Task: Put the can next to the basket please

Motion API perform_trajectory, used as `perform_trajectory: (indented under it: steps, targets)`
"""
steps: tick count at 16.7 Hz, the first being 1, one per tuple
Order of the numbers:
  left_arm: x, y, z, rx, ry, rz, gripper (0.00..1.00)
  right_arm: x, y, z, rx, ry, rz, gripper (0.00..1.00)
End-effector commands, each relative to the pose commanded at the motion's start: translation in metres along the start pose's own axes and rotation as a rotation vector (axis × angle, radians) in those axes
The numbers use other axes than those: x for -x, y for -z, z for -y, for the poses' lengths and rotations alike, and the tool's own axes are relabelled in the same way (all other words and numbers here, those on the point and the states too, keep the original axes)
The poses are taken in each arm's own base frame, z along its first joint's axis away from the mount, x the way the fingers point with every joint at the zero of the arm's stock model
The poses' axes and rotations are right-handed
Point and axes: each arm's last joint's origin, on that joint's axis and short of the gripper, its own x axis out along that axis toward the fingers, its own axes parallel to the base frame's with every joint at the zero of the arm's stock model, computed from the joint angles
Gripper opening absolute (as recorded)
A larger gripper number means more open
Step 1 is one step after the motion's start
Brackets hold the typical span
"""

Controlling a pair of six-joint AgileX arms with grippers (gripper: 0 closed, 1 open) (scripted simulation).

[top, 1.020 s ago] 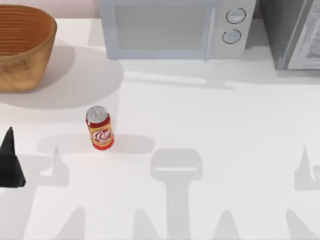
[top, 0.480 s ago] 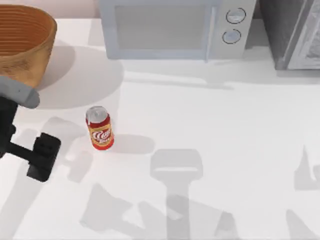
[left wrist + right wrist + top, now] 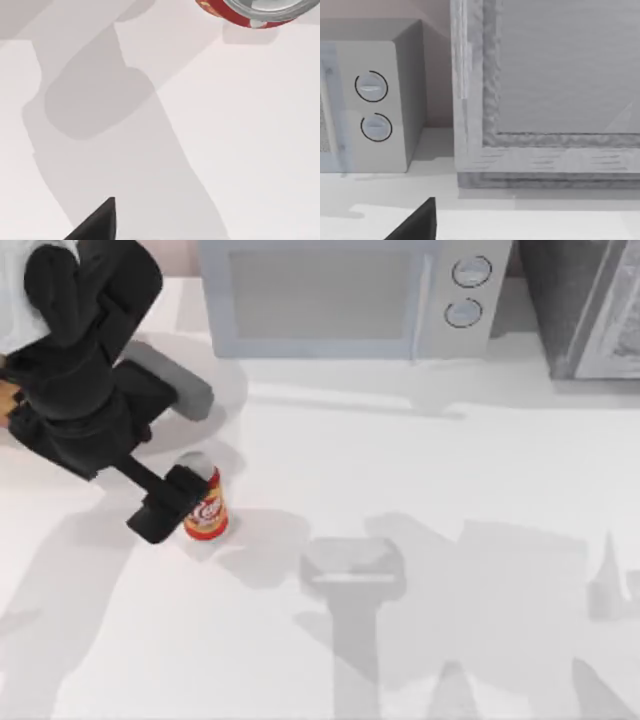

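Top view put our left gripper (image 3: pixel 168 512) low over the table's left side, just beside the can (image 3: pixel 205 508) and on its left flank; whether its fingers were spread or closed, we could not tell. Can stood upright, long axis vertical, silver top up, on the white table (image 3: pixel 420 500); left arm covered the far-left corner, so we could not see the basket from above. Left wrist view caught the can (image 3: pixel 252 12) at the frame's edge, off the gripper's centre line (not yet between the fingers, by our judgement); one dark fingertip (image 3: pixel 97 222) showed. Left arm was plainly the nearer; right arm sat parked off the right side, its wrist camera facing the microwave (image 3: pixel 372 107). Coming move would turn on shifting the gripper sideways toward the can to straddle it.
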Motion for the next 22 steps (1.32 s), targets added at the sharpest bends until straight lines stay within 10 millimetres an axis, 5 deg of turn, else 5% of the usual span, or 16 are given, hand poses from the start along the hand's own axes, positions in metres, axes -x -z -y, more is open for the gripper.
perform_trajectory:
  steps: [4,8,15,22]
  targets:
    - [-0.011,-0.052,-0.005,-0.072,0.035,-0.077,1.0,0.0,0.0,0.0,0.0,0.0,0.0,1.0]
    - [-0.015,-0.079,-0.007,-0.106,0.042,-0.077,1.0,0.0,0.0,0.0,0.0,0.0,0.0,1.0]
    - [-0.016,-0.081,-0.009,-0.106,0.041,-0.073,1.0,0.0,0.0,0.0,0.0,0.0,0.0,1.0]
    - [-0.066,-0.078,-0.006,-0.109,0.042,-0.073,1.0,0.0,0.0,0.0,0.0,0.0,0.0,1.0]
